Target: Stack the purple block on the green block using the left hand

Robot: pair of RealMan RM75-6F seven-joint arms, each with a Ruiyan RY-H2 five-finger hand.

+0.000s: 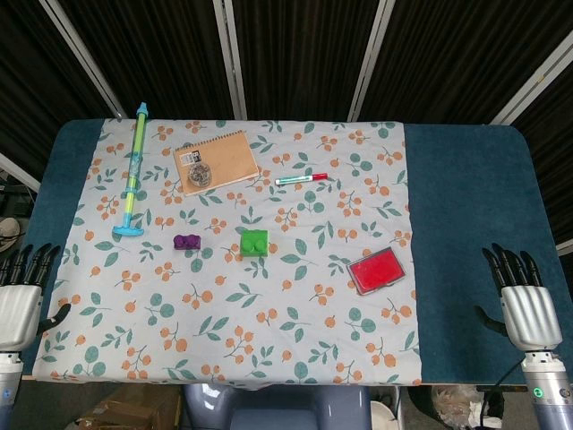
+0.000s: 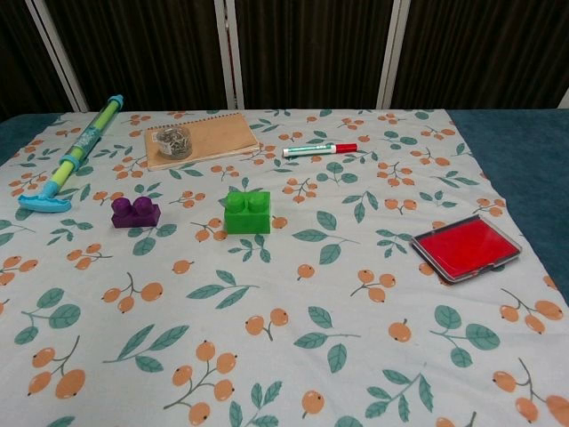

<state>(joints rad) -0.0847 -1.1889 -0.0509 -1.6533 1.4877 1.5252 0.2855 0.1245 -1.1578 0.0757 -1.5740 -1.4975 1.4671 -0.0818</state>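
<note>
Dark slatted panels close off the back of my view, and below them the blue table [image 1: 466, 206] carries a white cloth [image 1: 295, 313] printed with orange berries and green leaves, covering most of its top. On the cloth I see, biggest first, a tan spiral notebook [image 1: 219, 161] lying flat near the far edge, with a small clear container [image 2: 175, 140] resting on its left part; through the chest view I can make out a heap of small metallic bits inside it, though I cannot tell what they are. Left of the notebook a long teal and green toy pump [image 1: 134, 170] lies lengthwise, its T-shaped end toward me. Toward the right side sits a shallow grey tray [image 2: 466, 248] whose inside is filled with a flat red pad. Near the middle stands the green block [image 2: 246, 213], studs up, and well to its left, apart from it and on the bare cloth, lies the smaller purple block [image 2: 135, 212], also studs up. Beyond them a marker [image 2: 318, 149] with a red cap lies on its side. My left hand [image 1: 21, 300] hovers at the table's near left corner, holding nothing, fingers spread; my right hand [image 1: 524, 305] hangs at the near right corner, likewise unladen with fingers apart.
</note>
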